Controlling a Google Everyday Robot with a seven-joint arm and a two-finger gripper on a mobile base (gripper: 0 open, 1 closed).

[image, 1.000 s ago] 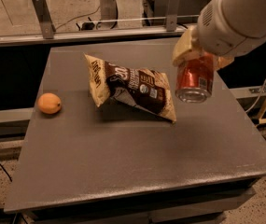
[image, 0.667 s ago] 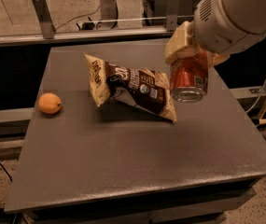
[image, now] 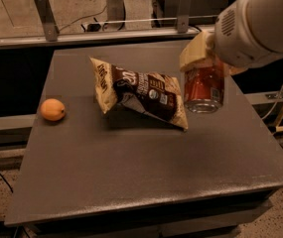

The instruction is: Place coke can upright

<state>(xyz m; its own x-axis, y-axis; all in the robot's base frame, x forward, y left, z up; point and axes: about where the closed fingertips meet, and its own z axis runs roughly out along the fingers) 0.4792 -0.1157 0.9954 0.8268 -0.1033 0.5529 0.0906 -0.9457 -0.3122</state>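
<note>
The red coke can (image: 204,88) hangs roughly upright in my gripper (image: 203,58), silver bottom rim down, just above the right side of the dark table (image: 131,167). The gripper's tan fingers (image: 193,53) are shut on the can's top part, and the white arm reaches in from the upper right. The can is close beside the right end of the chip bag.
A brown and tan chip bag (image: 138,92) lies in the table's middle, just left of the can. A round orange fruit (image: 52,109) sits near the left edge. A rail with metal posts (image: 46,16) runs behind the table.
The gripper with the can has stayed in about the same place beside the chip bag. The bag and fruit have not moved.
</note>
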